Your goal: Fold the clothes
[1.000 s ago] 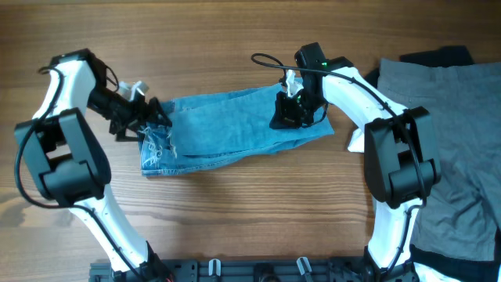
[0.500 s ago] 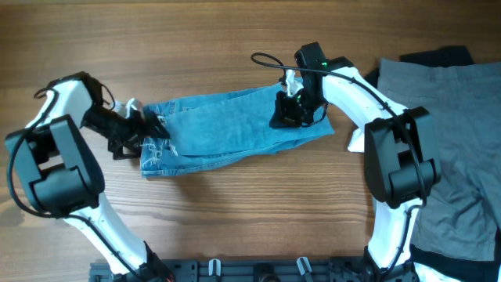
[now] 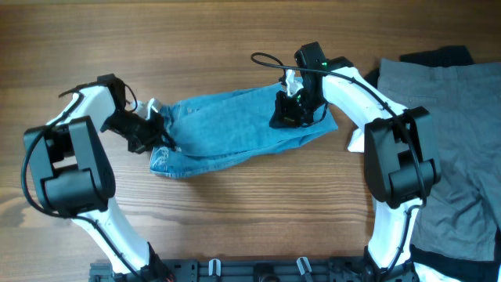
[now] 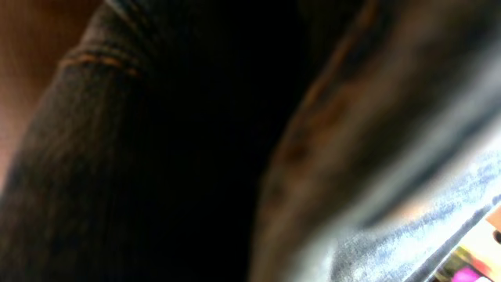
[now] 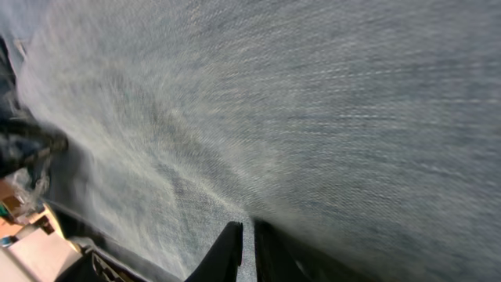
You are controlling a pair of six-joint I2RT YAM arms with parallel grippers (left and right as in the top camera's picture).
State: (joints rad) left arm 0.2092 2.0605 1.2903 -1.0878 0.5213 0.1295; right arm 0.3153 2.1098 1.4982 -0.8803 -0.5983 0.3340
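Table (image 3: 235, 47): jeans (image 3: 235, 133) are laid flat along it, with the grey garment (image 3: 454, 133) well apart from their waist end. Risk: the hem may be dropped if gripped shallowly. The left gripper (image 3: 153, 135) is buried in hem denim, so its opening cannot be told. The right gripper (image 3: 291, 111) is reached over the waist end, narrow and pinching denim.

The overhead camera looks straight down on the table (image 3: 235, 31) from too near to take in both side edges, with the arm bases (image 3: 258, 270) at the near edge. The left wrist camera sits pressed against the jeans (image 4: 156, 157), so its view is dark and blurred. The right wrist camera looks close along its fingers (image 5: 228, 249) at the same denim, which lies mid-table nearer the far edge. All three views share it.
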